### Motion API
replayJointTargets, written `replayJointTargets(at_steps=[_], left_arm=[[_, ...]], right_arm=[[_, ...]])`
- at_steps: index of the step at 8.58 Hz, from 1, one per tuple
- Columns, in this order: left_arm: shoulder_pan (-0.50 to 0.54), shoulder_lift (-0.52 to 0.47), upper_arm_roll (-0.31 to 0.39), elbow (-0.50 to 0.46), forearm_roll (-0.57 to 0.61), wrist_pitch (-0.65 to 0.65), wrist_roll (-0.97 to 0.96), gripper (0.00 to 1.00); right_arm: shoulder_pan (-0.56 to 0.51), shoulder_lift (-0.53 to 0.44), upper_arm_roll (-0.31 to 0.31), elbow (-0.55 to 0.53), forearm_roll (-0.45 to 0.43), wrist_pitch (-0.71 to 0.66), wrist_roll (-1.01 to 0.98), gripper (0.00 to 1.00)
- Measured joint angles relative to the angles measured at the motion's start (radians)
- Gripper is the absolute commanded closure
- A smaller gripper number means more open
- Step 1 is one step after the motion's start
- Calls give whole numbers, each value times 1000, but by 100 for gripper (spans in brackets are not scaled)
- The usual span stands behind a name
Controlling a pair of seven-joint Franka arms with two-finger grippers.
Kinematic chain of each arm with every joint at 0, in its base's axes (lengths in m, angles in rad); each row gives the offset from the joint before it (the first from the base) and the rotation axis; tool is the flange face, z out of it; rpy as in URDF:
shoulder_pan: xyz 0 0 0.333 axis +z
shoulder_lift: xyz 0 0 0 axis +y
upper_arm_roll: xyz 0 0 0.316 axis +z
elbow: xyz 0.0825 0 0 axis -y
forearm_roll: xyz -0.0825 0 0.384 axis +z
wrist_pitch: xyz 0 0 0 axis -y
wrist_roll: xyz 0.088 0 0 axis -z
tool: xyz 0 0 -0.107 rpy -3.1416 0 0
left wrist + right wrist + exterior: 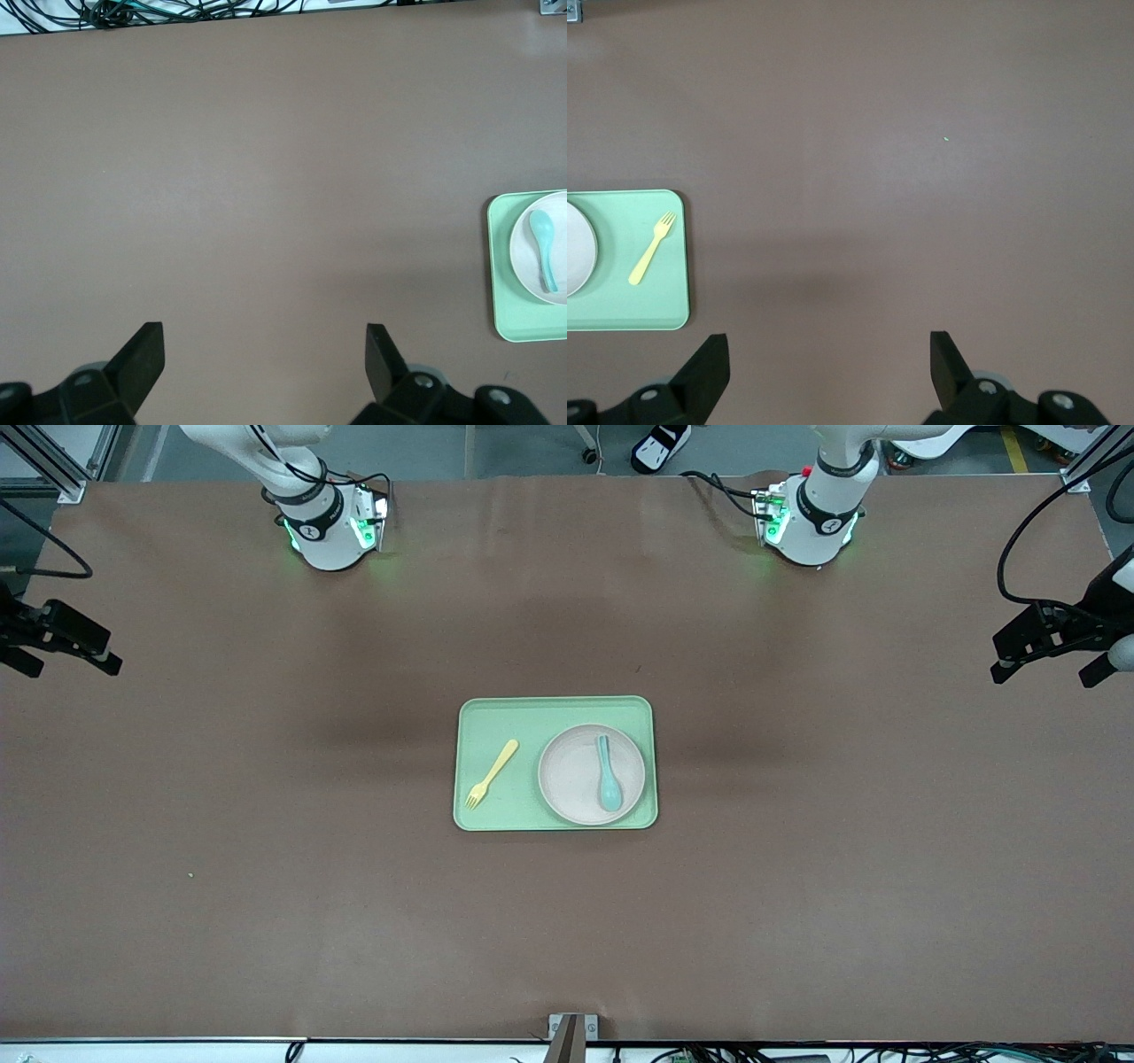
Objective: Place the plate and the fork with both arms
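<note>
Resting in the middle of the brown table (266, 824), the light-green tray (496, 717) carries everything the task concerns. The beige plate (571, 775) sits in the tray's half toward the left arm's end, and a teal spoon (607, 775) lies on it, bowl nearer the front camera. The pale-yellow fork (492, 773) lies flat on the tray's bare half toward the right arm's end, beside the plate but apart from it, its tines nearer the front camera.

Both arms wait well away from the tray. The left gripper (264, 354) hangs over bare table at the left arm's end, fingers spread wide and holding nothing — the right gripper (829, 359) does the same at the right arm's end, also spread and empty.
</note>
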Motion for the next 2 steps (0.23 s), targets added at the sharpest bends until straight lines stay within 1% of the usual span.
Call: replayJointTargets(at_steps=[2], left_arm=[[1,0,0,2,0,0,0,0]], right_arm=[[0,6,2,9,0,-17,-2,0]])
